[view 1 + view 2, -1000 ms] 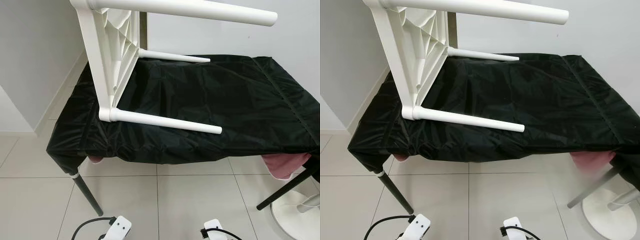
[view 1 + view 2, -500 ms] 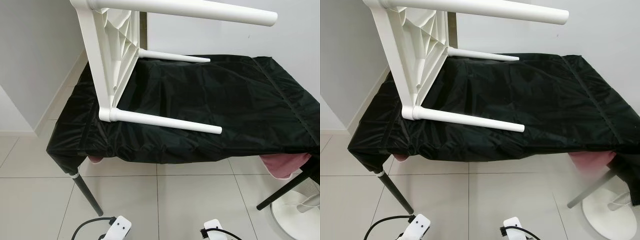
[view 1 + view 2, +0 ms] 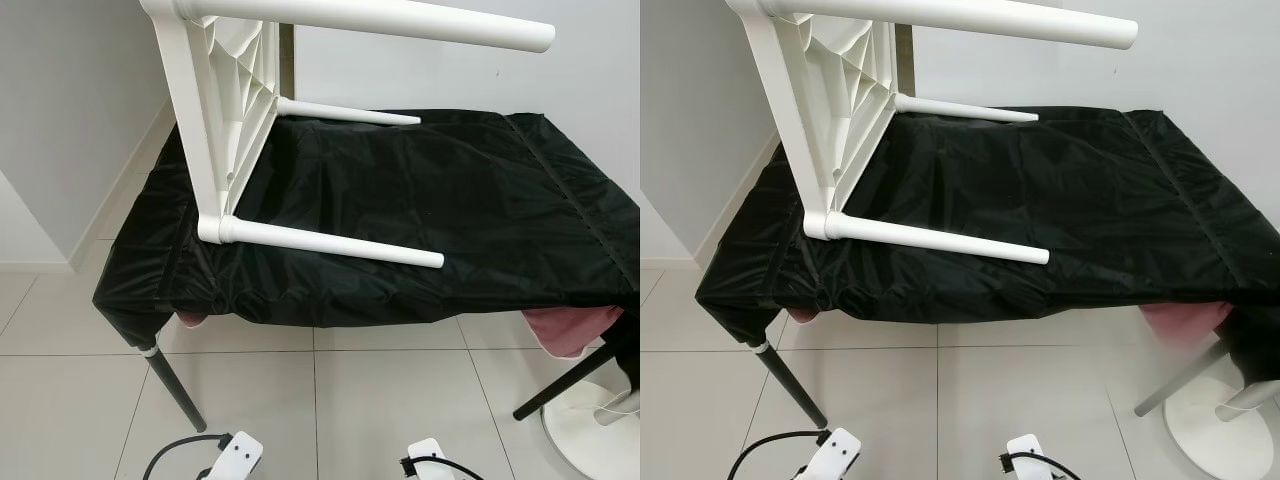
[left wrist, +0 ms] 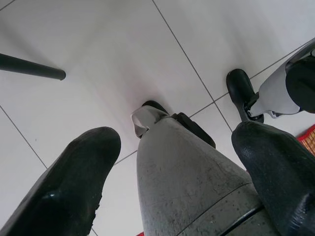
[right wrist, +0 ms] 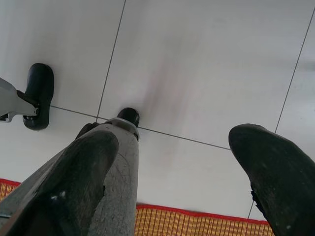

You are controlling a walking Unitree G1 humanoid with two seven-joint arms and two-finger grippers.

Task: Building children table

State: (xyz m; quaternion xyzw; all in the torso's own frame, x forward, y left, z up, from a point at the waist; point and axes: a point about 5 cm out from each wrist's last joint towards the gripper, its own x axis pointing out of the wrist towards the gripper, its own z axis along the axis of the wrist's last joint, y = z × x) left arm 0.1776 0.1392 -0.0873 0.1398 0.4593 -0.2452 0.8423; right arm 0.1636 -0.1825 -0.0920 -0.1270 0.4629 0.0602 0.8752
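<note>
Lying on its side on the black-covered table [image 3: 480, 220], the white children's table [image 3: 225, 110] points its legs rightward; my left gripper [image 4: 177, 162] and right gripper [image 5: 172, 172] hang spread wide, empty.

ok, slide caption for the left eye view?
White children's table lying on its side on a black-covered table, legs pointing right.

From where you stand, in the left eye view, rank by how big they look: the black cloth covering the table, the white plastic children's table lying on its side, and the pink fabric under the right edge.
1. Black cloth, by far the largest.
2. White plastic children's table, partly cut off at the top edge, so its full size is unsure.
3. Pink fabric, a small patch, mostly hidden under the cloth.
</note>
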